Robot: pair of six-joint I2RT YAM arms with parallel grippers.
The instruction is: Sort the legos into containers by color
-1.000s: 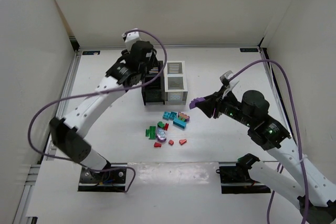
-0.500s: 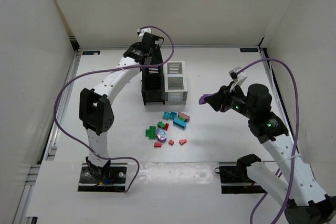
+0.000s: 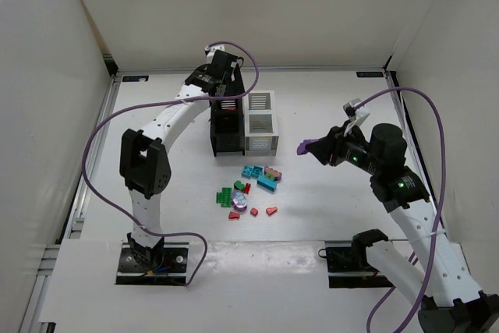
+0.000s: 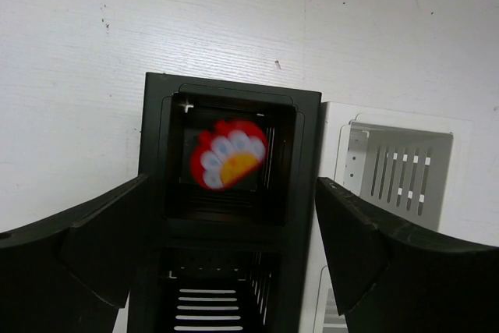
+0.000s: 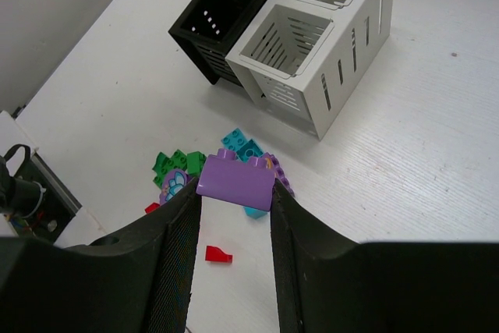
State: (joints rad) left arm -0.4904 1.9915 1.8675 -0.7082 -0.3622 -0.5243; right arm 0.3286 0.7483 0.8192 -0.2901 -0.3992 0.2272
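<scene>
My left gripper [image 3: 227, 83] [image 4: 231, 220] hangs open over the black container [image 3: 225, 135] [image 4: 232, 88]. A red flower-printed lego [image 4: 228, 154], blurred, is in the black bin's far compartment, free of the fingers. The white container [image 3: 261, 123] [image 4: 399, 171] [image 5: 348, 44] stands against the black one [image 5: 204, 52] on its right. My right gripper [image 3: 309, 148] [image 5: 234, 194] is shut on a purple lego [image 3: 304, 147] [image 5: 235, 180], held in the air to the right of the loose legos [image 3: 251, 187]. Green [image 5: 175, 163], teal [image 5: 240, 145] and red [image 5: 218, 254] pieces lie below it.
White walls close in the table on the left, back and right. A purple cable loops from each arm. The loose pile lies just in front of the two bins, between the arm bases [image 3: 153, 263] and the containers.
The left arm reached back over the black bin, then its jaws opened and let go of the red piece. The right arm drifted slightly right with the purple lego.
</scene>
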